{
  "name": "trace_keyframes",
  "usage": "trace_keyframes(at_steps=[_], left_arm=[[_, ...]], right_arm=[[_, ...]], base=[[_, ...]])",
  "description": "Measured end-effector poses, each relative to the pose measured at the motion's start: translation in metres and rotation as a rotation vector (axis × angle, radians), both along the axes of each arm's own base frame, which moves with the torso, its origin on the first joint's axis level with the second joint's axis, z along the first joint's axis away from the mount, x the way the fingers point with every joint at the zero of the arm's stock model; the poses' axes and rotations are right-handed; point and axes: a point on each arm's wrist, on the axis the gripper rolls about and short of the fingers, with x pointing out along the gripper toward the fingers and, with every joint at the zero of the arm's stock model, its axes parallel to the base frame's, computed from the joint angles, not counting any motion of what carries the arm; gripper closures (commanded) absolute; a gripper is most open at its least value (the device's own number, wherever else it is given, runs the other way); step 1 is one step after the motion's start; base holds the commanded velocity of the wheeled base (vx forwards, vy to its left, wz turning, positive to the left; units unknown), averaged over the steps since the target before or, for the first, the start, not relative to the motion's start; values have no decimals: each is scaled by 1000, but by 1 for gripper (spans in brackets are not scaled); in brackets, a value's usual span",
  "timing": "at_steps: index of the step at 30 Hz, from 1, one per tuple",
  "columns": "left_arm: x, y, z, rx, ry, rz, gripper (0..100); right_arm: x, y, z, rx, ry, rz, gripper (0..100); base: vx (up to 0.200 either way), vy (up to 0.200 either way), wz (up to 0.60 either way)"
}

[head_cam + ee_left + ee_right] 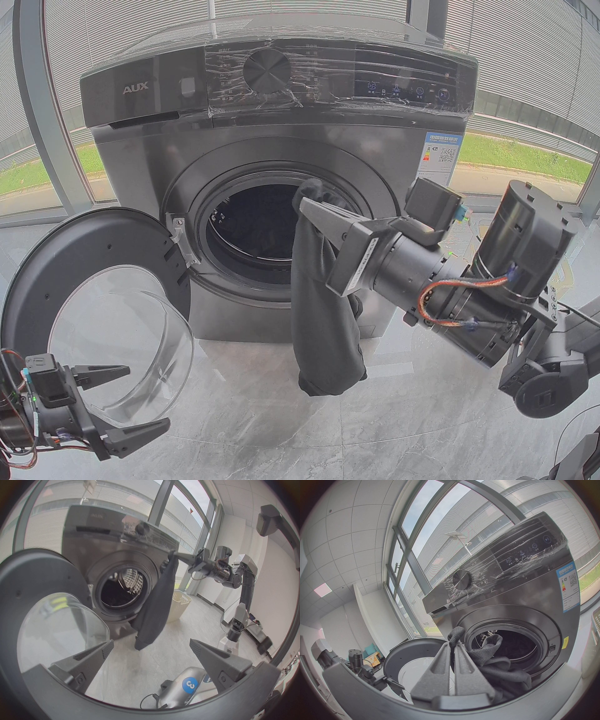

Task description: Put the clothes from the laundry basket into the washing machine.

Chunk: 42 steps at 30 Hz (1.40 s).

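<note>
A dark grey washing machine (275,125) stands ahead with its round door (94,294) swung open to the left. My right gripper (307,201) is shut on the top of a black garment (322,306), which hangs long and limp just in front of the drum opening (256,231). The same garment (156,605) dangles from that gripper (173,554) before the machine in the left wrist view. In the right wrist view, its fabric (490,661) bunches beside the closed fingers (437,670). My left gripper (128,400) is open and empty, low beside the door.
A pale laundry basket (178,603) stands on the floor past the machine's right side. Grey tiled floor (262,412) stretches in front of the machine. Large windows run behind it.
</note>
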Motion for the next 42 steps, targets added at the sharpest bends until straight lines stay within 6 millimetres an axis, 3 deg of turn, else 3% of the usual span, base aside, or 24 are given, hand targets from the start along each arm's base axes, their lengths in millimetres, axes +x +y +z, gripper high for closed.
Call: trace_keyframes(at_steps=[7, 26, 36, 42], left_arm=[[33, -17, -1, -9, -15, -62, 0], [94, -69, -16, -25, -21, -142, 0], [121, -95, -33, -15, -19, -151, 0], [125, -117, -44, -26, -16, -198, 0]], right_arm=[[1, 4, -3, -1, 3, 3, 100], [0, 20, -14, -2, 5, 30, 100], [-2, 23, -15, -4, 7, 39, 100], [-1, 25, -14, 1, 5, 38, 100]], base=[[0, 0, 0], [0, 0, 0], [0, 0, 0], [0, 0, 0]])
